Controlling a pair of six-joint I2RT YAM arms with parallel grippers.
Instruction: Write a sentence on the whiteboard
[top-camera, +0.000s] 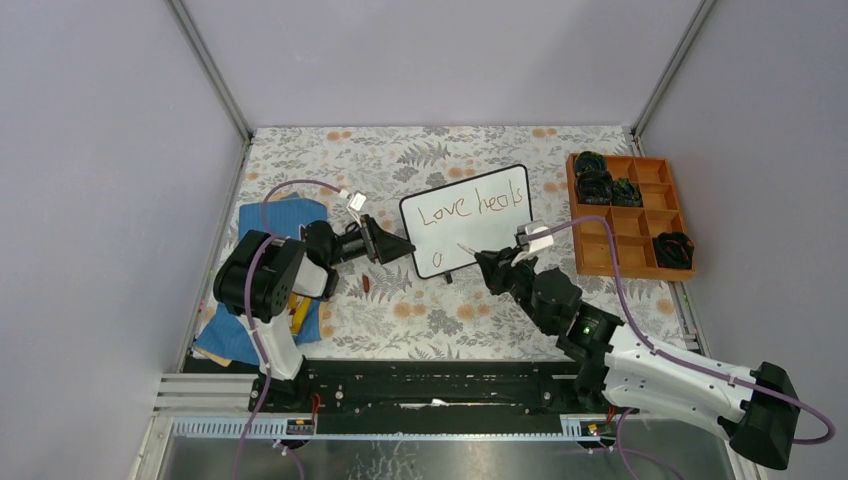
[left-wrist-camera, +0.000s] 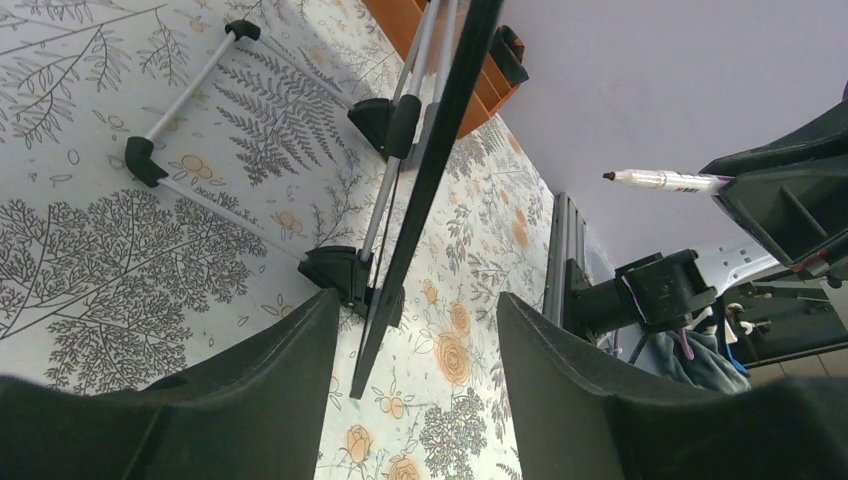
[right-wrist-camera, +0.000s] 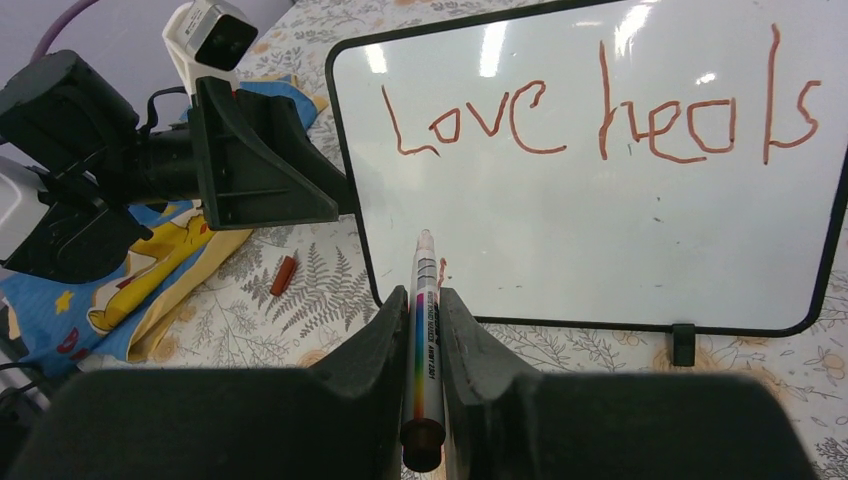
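The right pincer (right-wrist-camera: 425, 325), clenched on a marker (right-wrist-camera: 425, 290) tipped at the lower left of the whiteboard (right-wrist-camera: 620, 230) standing mid-way across the worktop (top-camera: 440, 310), seems to be starting the second line of the sentence (right-wrist-camera: 600, 110), which calls for small steady strokes, while the released left pincer (left-wrist-camera: 418, 300) straddles the board's left edge.

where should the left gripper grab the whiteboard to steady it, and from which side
Its left edge, about mid-height, coming from the left with one finger in front and one behind. The whiteboard stands propped on a rear stand, so that thin edge is free, and a grip there stays clear of the writing and the marker.
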